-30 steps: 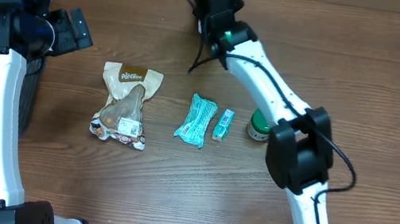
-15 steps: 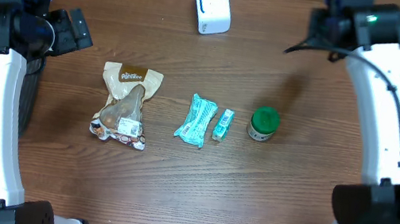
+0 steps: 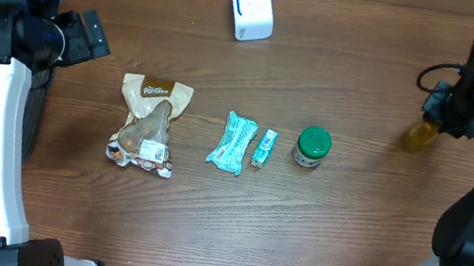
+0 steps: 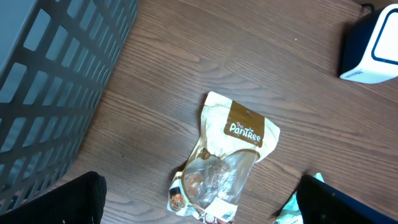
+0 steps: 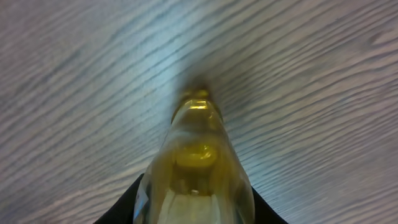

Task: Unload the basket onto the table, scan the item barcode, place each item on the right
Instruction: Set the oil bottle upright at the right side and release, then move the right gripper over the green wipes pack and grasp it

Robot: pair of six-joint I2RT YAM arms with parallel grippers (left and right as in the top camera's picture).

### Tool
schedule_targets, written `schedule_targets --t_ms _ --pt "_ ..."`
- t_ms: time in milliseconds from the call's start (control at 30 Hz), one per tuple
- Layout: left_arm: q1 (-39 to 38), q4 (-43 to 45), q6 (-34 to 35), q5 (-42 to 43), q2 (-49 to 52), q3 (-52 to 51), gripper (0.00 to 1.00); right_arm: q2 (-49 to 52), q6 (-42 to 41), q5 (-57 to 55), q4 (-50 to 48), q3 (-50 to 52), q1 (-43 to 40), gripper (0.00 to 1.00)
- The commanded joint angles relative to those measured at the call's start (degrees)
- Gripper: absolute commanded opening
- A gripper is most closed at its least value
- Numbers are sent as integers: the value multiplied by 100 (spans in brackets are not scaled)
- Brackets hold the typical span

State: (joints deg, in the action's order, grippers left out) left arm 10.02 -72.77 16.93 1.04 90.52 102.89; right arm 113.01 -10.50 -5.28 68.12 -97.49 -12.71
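Overhead top-down, left wrist — shares pouch point(image 3: 151, 124)

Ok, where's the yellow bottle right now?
Overhead view, far right side: the yellow bottle is held in the right gripper, right of the green-lidded jar.

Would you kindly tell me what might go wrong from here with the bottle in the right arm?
1. The right pincer grips the smooth, rounded yellow bottle near one end, so it may slip or swivel.
2. No barcode shows on it, and it is far right of the white scanner, so the label could face away when presented.
3. A low swing across might clip the green-lidded jar.
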Motion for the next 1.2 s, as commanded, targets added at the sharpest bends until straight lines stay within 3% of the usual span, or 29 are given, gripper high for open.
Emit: schedule_targets --t_ms 0,67,167,300,500,700,800,867,900,1167 --pt "9 -4 -66 0 13 35 100 -81 -39 68 -164 188 52 24" --pt "9 -4 -66 2 13 35 100 -81 -39 68 -214 251 52 37" --pt "7 -4 -66 2 13 35 99 -81 -39 66 -208 260 52 100" --pt "9 -7 -66 0 13 35 99 -120 -232 -22 -33 33 57 100" --pt "9 -4 -66 0 13 35 100 -898 -470 105 1012 -1690 551 100" --pt "9 -4 -66 0 13 35 99 -1266 -468 1821 1377 -1818 1169 100" --pt "9 -4 -66 2 13 35 99 -1165 -470 2229 1523 -1676 1539 82" --pt "9 -4 -66 0 13 35 100 -1141 -470 2229 1471 -1384 1969 61" --pt "9 -4 -66 0 13 35 99 -1137 -472 2221 1412 -1213 2197 56" --pt "9 -4 -66 0 13 35 99 -1126 -1257 1786 -59 153 3703 55"
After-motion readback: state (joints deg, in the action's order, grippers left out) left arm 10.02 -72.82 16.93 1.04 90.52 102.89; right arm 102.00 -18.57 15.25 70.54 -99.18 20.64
